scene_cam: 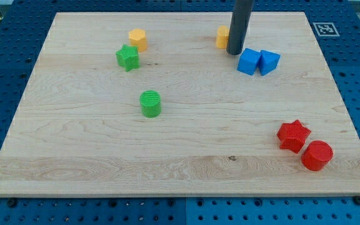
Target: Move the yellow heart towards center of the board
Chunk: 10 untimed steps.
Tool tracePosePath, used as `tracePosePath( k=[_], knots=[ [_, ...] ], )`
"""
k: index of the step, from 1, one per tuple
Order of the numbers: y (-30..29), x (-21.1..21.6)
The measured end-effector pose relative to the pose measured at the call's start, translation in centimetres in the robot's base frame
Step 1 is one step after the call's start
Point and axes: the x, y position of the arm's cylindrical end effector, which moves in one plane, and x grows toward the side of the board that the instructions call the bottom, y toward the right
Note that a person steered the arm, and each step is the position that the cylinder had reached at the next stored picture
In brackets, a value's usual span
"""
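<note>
While the pincer, a bare rod with no jaws to open or hold anything, is resting its tip (234, 52) just right of the half-hidden yellow heart (222, 37), contact is being set up, and repositioning behind the heart is being called for to drive it toward the surface (186, 162) centre.

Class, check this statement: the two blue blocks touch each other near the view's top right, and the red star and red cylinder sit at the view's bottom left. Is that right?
One error. The camera view shows the red star block and red cylinder block at the view's bottom right, not left. The two blue blocks do touch near the top right.
</note>
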Motion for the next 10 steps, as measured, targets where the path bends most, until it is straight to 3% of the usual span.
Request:
tracePosePath(
  k=[5,6,10],
  knots=[
    [0.5,-1.4],
    [1.3,-3.8],
    [-1.8,-6.1]
  ],
)
